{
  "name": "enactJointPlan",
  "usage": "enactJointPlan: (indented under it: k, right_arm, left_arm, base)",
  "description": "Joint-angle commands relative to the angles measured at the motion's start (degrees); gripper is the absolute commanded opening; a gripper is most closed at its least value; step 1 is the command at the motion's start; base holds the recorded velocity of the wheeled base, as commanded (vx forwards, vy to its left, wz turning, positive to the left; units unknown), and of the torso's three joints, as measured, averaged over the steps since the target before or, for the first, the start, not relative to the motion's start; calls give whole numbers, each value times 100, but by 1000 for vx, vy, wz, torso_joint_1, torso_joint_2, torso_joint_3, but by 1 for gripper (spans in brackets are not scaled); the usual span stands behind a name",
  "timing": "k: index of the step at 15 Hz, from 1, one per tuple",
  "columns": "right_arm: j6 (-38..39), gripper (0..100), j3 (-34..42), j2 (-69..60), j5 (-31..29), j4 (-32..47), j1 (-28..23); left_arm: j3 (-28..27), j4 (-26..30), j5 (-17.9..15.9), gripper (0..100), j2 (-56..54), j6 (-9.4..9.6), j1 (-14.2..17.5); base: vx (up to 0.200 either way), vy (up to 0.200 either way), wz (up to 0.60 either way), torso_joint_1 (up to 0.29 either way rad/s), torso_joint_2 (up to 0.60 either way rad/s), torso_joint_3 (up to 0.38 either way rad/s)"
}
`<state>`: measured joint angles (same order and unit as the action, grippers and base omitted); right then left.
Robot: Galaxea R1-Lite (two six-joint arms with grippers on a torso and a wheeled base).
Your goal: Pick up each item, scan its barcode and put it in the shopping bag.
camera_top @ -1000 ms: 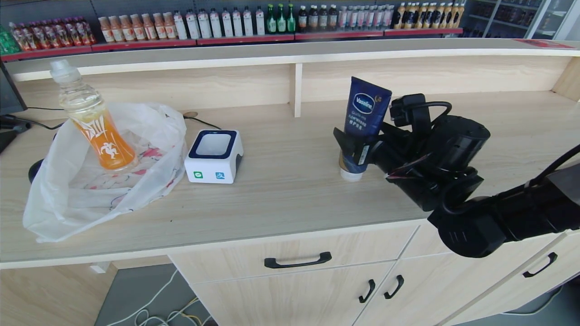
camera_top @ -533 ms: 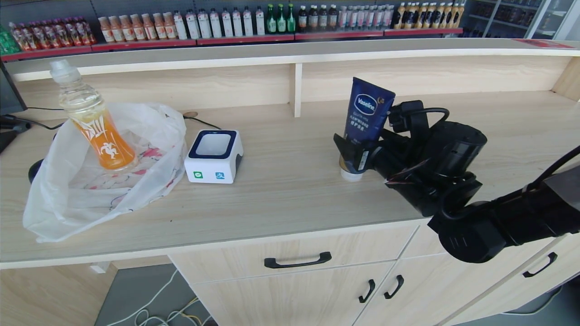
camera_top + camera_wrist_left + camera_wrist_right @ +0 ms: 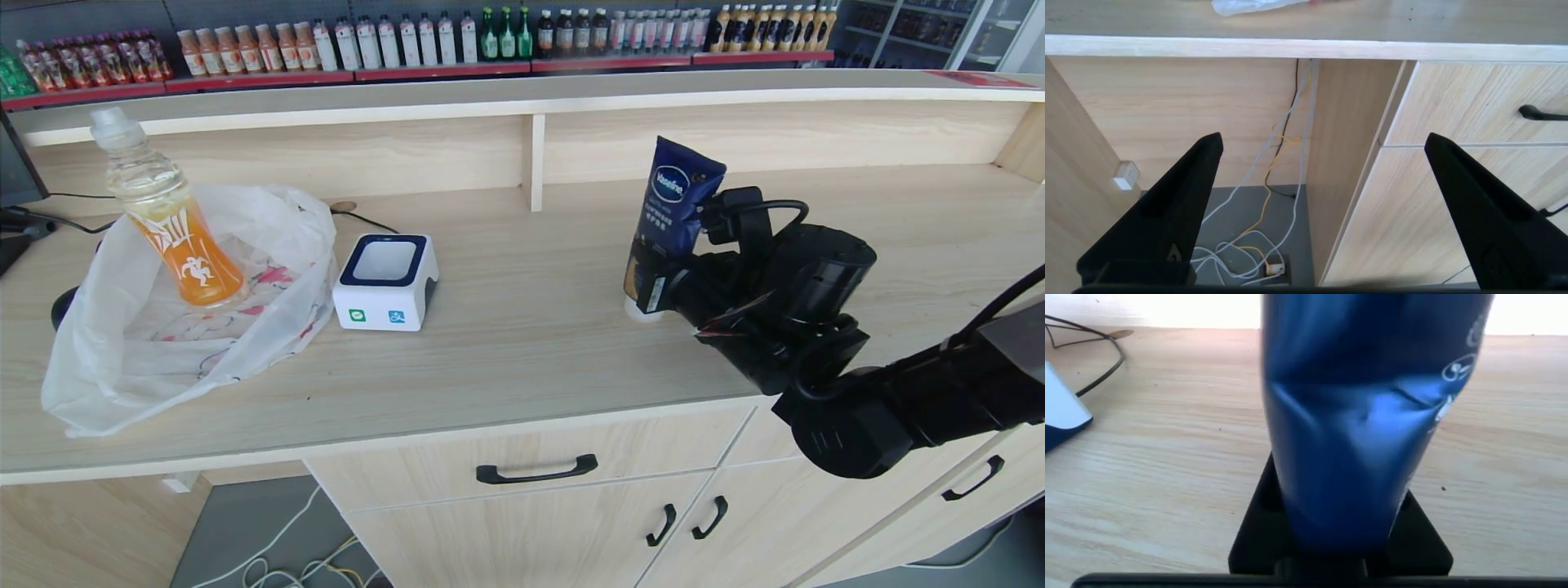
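A dark blue lotion tube [image 3: 674, 202] stands cap-down on the wooden counter [image 3: 522, 343], leaning to the right. My right gripper [image 3: 655, 282] is shut on its lower half; in the right wrist view the squeezed tube [image 3: 1372, 416] sits between the black fingers [image 3: 1422, 535]. A white barcode scanner [image 3: 385, 282] with a dark blue rim sits mid-counter. To its left lies the white plastic shopping bag [image 3: 122, 359], open, with an orange drink bottle [image 3: 167, 220] upright in it. My left gripper [image 3: 1323, 212] hangs open below the counter edge, in front of the cabinet.
A raised back ledge with a vertical divider [image 3: 532, 159] runs behind the counter. A black cable [image 3: 363, 219] lies behind the scanner. Drawers and cabinet doors [image 3: 535, 469] sit under the counter. Loose cables [image 3: 1253, 245] lie on the floor.
The right gripper's fingers closed on the tube, which had stood between them open. The tube tipped and shifted slightly to the right. The bag, bottle and scanner stayed put.
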<state>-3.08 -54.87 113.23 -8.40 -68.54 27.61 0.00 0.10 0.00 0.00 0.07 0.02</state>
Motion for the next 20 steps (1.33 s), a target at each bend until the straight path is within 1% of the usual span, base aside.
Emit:
enactJointPlan:
  k: [1,10,16,19,20]
  right_arm:
    - [1,0,3,-11,5,-2,7]
    - [-8,0,3,-99,14,-2,7]
    - [-17,0,11,-380,14,-2,86]
    - [-52,0,134,-802,-4,-2,245]
    - [-105,0,337,-1048,-4,-2,359]
  left_arm:
    - [0,-1,0,100,0,1,-2]
    - [0,-1,0,100,0,1,6]
    - [0,-1,0,100,0,1,6]
    - [0,-1,0,100,0,1,6]
    - [0,-1,0,100,0,1,-2]
  base:
    - [0,0,0,0,0,0]
    - [0,0,0,0,0,0]
    - [0,0,0,0,0,0]
    - [0,0,0,0,0,0]
    - [0,0,0,0,0,0]
